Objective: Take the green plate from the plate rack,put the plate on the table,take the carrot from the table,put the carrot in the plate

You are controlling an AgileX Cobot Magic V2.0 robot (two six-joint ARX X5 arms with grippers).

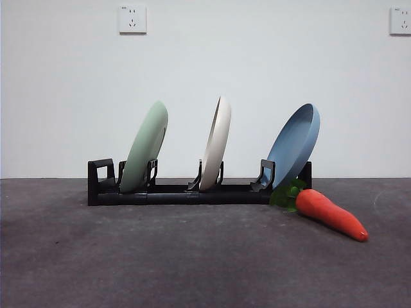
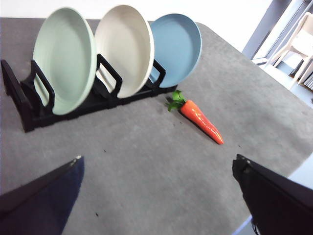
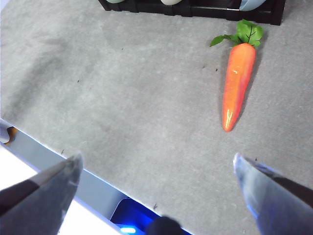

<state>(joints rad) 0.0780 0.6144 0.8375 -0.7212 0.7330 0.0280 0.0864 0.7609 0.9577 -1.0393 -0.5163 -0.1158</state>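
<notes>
The green plate (image 1: 145,146) stands on edge in the left slot of the black plate rack (image 1: 173,192); it also shows in the left wrist view (image 2: 64,58), with the rack (image 2: 29,112) under it. The carrot (image 1: 331,214) lies on the table (image 1: 160,263) just right of the rack, leaves toward the rack; it shows in the left wrist view (image 2: 201,120) and the right wrist view (image 3: 238,83). My left gripper (image 2: 159,169) is open and empty, well back from the rack. My right gripper (image 3: 156,166) is open and empty, short of the carrot's tip. Neither arm shows in the front view.
A cream-white plate (image 1: 217,144) stands in the rack's middle slot and a blue plate (image 1: 295,144) leans in its right slot. The table's front edge (image 3: 49,156) shows under my right gripper. A wall with two sockets stands behind the table.
</notes>
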